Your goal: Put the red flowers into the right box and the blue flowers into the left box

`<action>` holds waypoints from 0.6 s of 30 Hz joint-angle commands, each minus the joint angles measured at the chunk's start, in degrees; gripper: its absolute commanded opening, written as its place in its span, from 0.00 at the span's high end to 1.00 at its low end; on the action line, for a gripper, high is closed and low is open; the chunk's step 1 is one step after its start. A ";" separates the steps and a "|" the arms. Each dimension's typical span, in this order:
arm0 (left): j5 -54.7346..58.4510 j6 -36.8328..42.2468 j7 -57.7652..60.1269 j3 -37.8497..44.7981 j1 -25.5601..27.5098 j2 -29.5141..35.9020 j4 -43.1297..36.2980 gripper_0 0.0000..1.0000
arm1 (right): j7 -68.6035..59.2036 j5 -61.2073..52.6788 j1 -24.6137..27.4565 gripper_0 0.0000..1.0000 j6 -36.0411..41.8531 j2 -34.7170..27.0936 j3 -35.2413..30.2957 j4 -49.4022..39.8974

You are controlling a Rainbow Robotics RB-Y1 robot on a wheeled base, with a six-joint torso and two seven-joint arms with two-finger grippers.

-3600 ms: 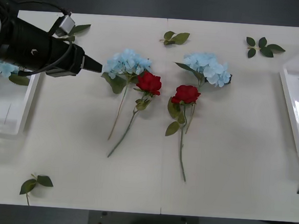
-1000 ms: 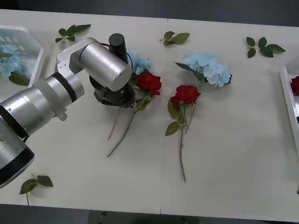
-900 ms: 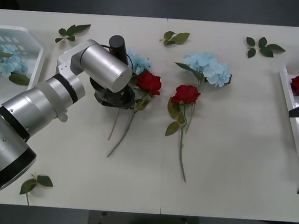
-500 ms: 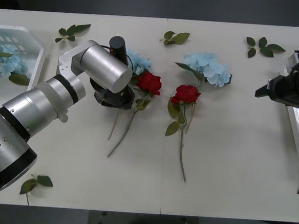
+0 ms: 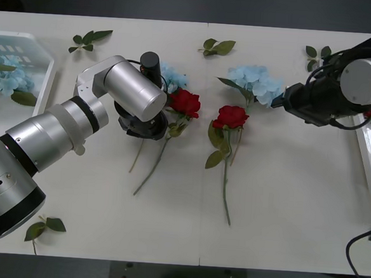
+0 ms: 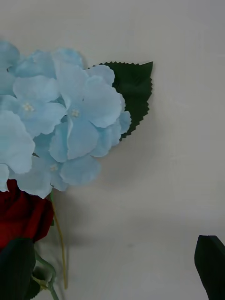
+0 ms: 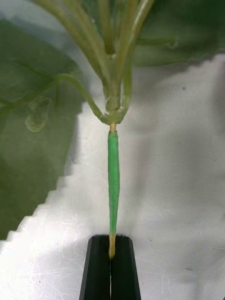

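Left gripper (image 7: 111,267) is clamping its black fingers on a blue hydrangea's stem (image 7: 113,183), arm bent low over the tabletop (image 5: 283,203) mid-left; right gripper (image 5: 278,100), fingers apart, is reaching level toward the red rose beside the other hydrangea (image 5: 256,82)

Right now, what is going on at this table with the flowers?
The robot is sorting flowers. Its left gripper has its jaws shut on the thin stem of a blue hydrangea lying left of centre on the table, beside a red rose. The right gripper is reaching in toward the other red rose, beside the second blue hydrangea. One blue bloom already lies in the left box, and that other rose waits mid-table.
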 commanded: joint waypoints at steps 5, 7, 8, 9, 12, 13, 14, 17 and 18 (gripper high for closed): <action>-0.24 0.10 -2.78 3.91 -2.18 1.03 -2.82 1.00 | -2.22 7.60 -1.44 0.00 -1.74 6.59 -0.77 0.27; -0.24 0.63 -3.13 4.79 -2.10 2.18 -5.10 1.00 | -2.40 9.44 -1.88 0.01 -2.09 8.34 -0.68 0.97; -0.24 0.71 -3.30 4.96 -2.10 2.53 -5.81 1.00 | -2.40 9.79 -2.06 0.01 -2.36 8.87 -0.77 1.32; -0.16 1.07 -3.39 5.49 -2.10 3.23 -6.95 1.00 | -2.40 10.41 -2.41 0.01 -2.62 9.57 -0.77 1.94; -0.07 3.44 -4.18 8.57 -1.66 4.99 -10.64 1.00 | -2.57 12.34 -3.73 0.01 -3.50 11.77 -0.77 4.40; -0.07 4.85 -5.06 10.33 -1.13 5.69 -12.57 1.00 | -2.75 13.13 -4.08 0.01 -4.12 12.56 -0.86 5.36; -0.07 6.08 -5.94 12.00 -0.60 6.04 -14.07 1.00 | -2.66 13.84 -4.52 0.01 -4.38 13.09 -0.77 6.24; -0.07 10.21 -8.84 18.32 1.24 7.71 -19.34 1.00 | -2.66 15.33 -5.75 0.01 -6.05 14.76 -0.77 8.97; 0.02 10.82 -9.37 19.20 1.59 8.07 -20.13 1.00 | -2.66 15.42 -5.92 0.01 -6.40 14.93 -0.77 9.41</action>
